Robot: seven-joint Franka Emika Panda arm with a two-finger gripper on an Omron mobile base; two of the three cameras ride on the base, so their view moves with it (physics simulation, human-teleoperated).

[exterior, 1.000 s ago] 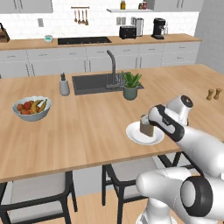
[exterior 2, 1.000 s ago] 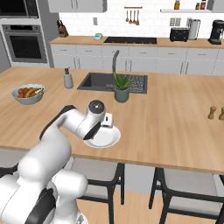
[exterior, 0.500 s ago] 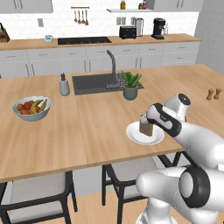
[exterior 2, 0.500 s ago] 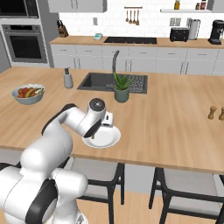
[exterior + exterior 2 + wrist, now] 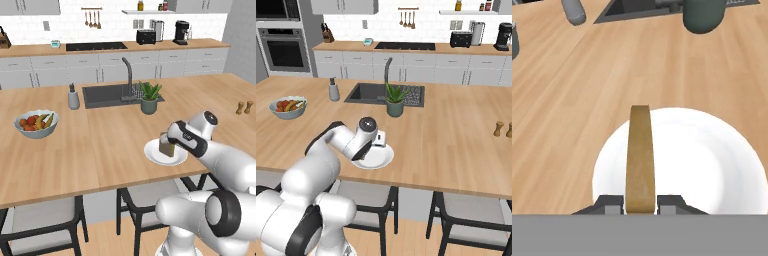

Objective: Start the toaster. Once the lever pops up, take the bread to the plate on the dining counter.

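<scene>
On the dining counter (image 5: 100, 145), near its front edge, the gripper (image 5: 640, 200) clamps the bread (image 5: 639, 157) upright over the plate (image 5: 712, 165).

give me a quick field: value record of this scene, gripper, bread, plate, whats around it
gripper: shut on the bread, over the plate
bread: tan slice held on edge between the fingertips, above the plate
plate: white, round, on the dining counter near its front edge
dining counter: light wood, dark sink set in
fruit bowl: on the counter, far from the plate
potted plant: beside the sink
toaster: on the back counter
task stage: bread at the plate, not yet released
</scene>
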